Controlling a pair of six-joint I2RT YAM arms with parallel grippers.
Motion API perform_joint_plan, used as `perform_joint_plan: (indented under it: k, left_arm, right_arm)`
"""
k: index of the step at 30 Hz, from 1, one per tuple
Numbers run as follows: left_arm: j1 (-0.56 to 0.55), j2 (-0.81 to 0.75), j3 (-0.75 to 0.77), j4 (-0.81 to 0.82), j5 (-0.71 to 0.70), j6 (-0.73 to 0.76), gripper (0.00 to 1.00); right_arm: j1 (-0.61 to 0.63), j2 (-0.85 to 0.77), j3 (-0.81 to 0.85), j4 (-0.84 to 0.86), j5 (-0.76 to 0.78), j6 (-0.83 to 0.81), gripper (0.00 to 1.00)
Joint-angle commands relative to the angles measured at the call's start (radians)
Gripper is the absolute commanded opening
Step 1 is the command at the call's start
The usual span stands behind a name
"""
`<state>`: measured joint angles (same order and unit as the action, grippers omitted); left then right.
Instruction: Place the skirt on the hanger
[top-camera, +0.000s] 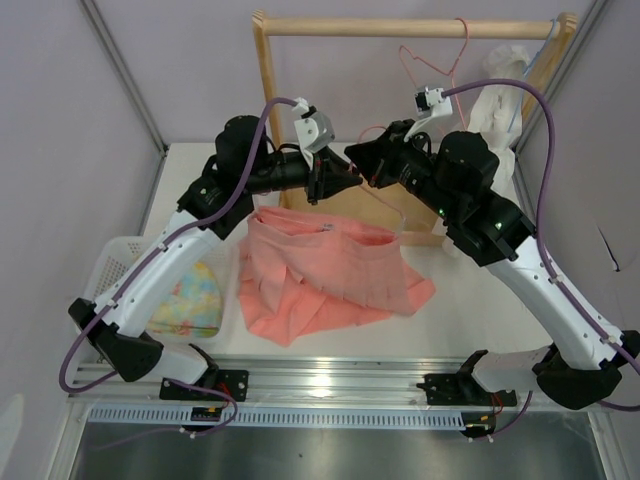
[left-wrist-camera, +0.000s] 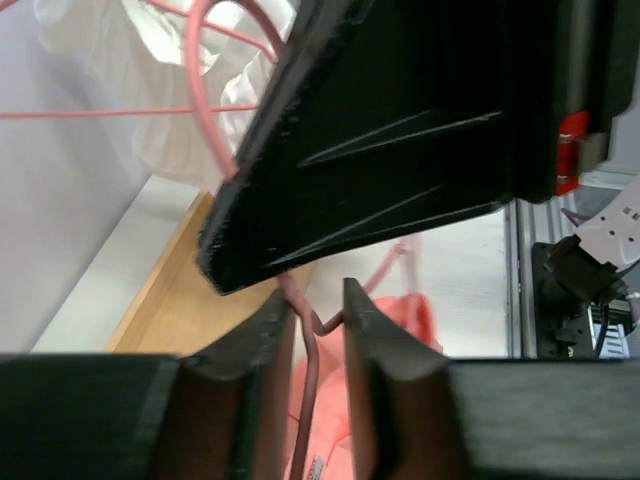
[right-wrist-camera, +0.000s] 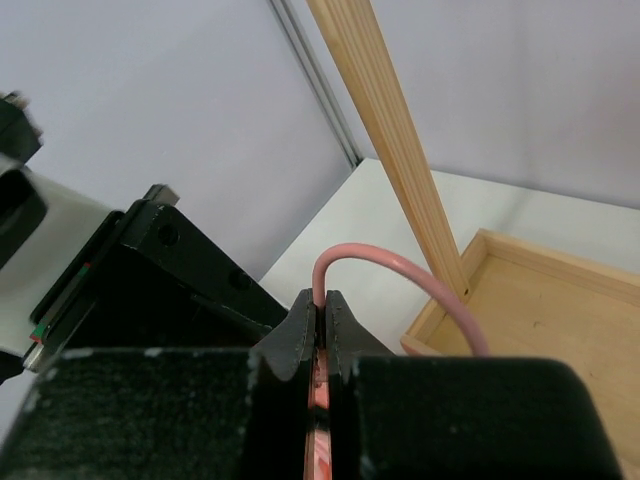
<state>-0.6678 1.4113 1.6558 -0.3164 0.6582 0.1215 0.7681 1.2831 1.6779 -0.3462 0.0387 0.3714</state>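
The salmon-pink pleated skirt (top-camera: 320, 272) lies spread on the table's middle, its waist edge toward the grippers. My right gripper (right-wrist-camera: 322, 300) is shut on the curved hook of the pink wire hanger (right-wrist-camera: 400, 268) and holds it above the skirt's waist. My left gripper (left-wrist-camera: 315, 300) faces it, nearly touching. Its jaws stand apart with the hanger's twisted neck (left-wrist-camera: 312, 350) between them, the wire lying against the left finger (left-wrist-camera: 268, 335). The skirt (left-wrist-camera: 415, 312) shows below. In the top view both grippers meet at the back centre, left (top-camera: 335, 185) and right (top-camera: 362, 172).
A wooden rack with a top rail (top-camera: 400, 27) stands at the back; its base tray (right-wrist-camera: 545, 310) is close behind the grippers. A second pink hanger (top-camera: 432, 62) and a white garment (top-camera: 497, 105) hang there. A white basket (top-camera: 115, 255) with pastel cloth (top-camera: 190, 298) sits left.
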Motion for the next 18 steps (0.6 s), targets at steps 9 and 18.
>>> perform_joint_plan:
  k: [9, 18]
  left_arm:
    - [0.011, -0.038, -0.047, 0.174, -0.031, -0.102, 0.0]
    - [0.013, -0.089, -0.077, 0.217, -0.135, -0.112, 0.0]
  right_arm:
    - [0.0, -0.021, 0.036, 0.105, 0.027, 0.02, 0.0]
    - [-0.001, -0.021, 0.006, 0.082, 0.115, 0.017, 0.02]
